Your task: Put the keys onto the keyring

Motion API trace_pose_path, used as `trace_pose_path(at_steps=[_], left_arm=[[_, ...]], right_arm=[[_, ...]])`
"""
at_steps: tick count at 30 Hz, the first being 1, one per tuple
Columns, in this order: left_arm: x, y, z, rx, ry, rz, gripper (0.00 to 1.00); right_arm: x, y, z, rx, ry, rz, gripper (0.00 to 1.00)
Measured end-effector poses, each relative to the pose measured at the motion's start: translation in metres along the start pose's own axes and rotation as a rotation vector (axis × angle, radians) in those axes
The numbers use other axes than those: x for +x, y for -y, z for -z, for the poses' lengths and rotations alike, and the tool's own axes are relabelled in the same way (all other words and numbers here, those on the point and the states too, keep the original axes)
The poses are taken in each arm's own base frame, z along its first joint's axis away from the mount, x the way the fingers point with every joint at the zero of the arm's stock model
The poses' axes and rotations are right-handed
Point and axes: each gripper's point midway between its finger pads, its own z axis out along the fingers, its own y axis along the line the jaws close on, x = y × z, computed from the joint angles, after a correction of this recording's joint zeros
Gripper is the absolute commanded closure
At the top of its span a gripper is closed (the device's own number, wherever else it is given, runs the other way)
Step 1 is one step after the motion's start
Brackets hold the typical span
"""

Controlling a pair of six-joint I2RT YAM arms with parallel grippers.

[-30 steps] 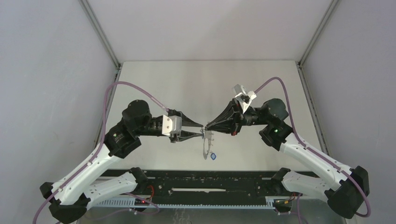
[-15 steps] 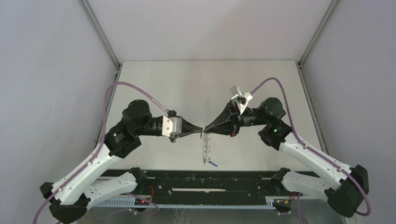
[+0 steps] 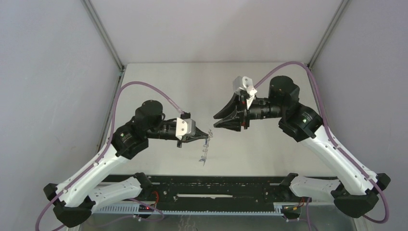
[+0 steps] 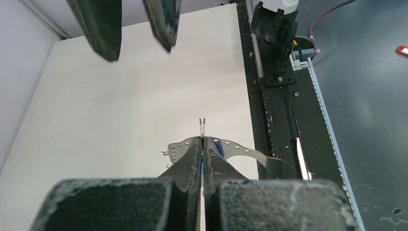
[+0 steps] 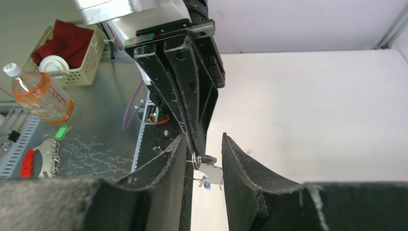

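**Pale counter, ring hanging from the left arm**

Grey-walled booth, bare white counter (image 3: 260, 86). Both arms reach in from the near edge and meet over the middle. On the right arm, the right fingers (image 3: 226, 109) stand apart and grip nothing; they are near the left ones, not touching. The left fingers (image 4: 186, 163) are pressed shut on the rim of the keyring (image 3: 205, 154), which hangs edge-on below them, seemingly clear of the counter (the left wrist view shows a holed metal band and one wire loop poking up past the tips). A blue tag (image 4: 214, 146), one of the keys, sits against the ring at the pinch; threaded or merely trapped, cannot tell. Other key hangs at the ring's lower end.

Judgement: threading step, mid-task. Next calls for the right arm to take a key and steer it onto a loop while the ring is held steady.
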Motion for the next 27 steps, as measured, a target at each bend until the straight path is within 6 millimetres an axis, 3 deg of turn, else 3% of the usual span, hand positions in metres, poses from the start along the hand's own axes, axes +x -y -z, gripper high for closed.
trace_pose_path(at_steps=[4,8,13,18,27], left_arm=[[0.001,0.000,0.001,-0.002,-0.007,-0.001,1.00],[0.004,-0.001,0.001,-0.011,-0.022,0.004,1.00],[0.008,-0.004,0.001,-0.019,-0.042,0.016,1.00],[0.010,-0.005,0.001,-0.026,-0.053,0.014,1.00],[0.011,-0.005,0.001,-0.028,-0.056,0.016,1.00]], right_arm=[[0.015,0.006,-0.008,0.016,-0.138,0.016,0.61],[0.047,0.005,-0.021,0.005,-0.297,0.003,0.64],[0.073,0.002,-0.021,0.003,-0.404,0.002,0.65],[0.073,-0.001,-0.021,0.008,-0.426,0.033,0.73],[0.070,0.002,-0.027,0.017,-0.447,0.051,0.76]])
